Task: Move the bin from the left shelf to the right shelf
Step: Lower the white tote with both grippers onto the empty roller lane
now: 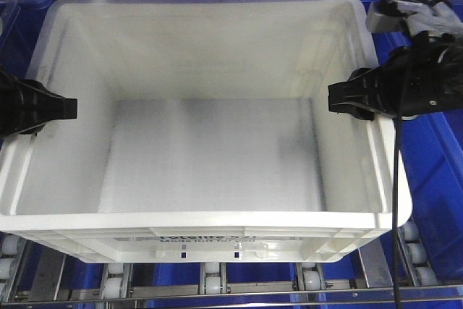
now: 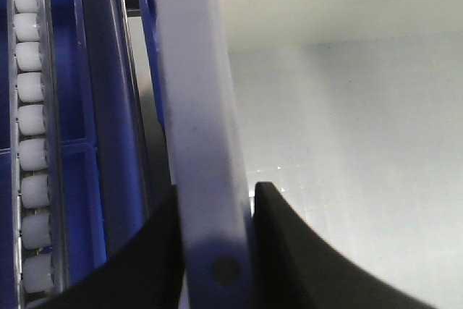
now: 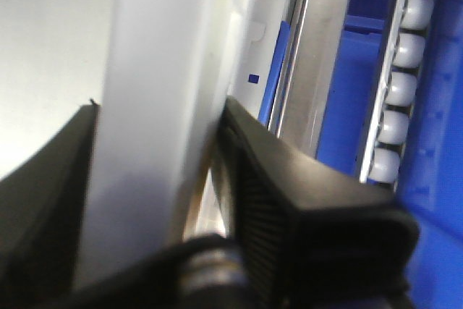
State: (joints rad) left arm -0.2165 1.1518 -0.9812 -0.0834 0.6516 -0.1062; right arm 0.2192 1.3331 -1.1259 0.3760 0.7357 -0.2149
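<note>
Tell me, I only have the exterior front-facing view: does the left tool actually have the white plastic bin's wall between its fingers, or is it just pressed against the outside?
Observer: The left wrist view shows the left tool straddling the rim of the white plastic bin, one black finger on each side.
Operator: And the right one?
Observer: Same there. The right tool has the wall between its fingers; the outer ribbed pad sits against the bin's outside face.
Operator: What is right beside the bin on that side?
Observer: A metal rail, then a row of white rollers beside blue plastic.
</note>
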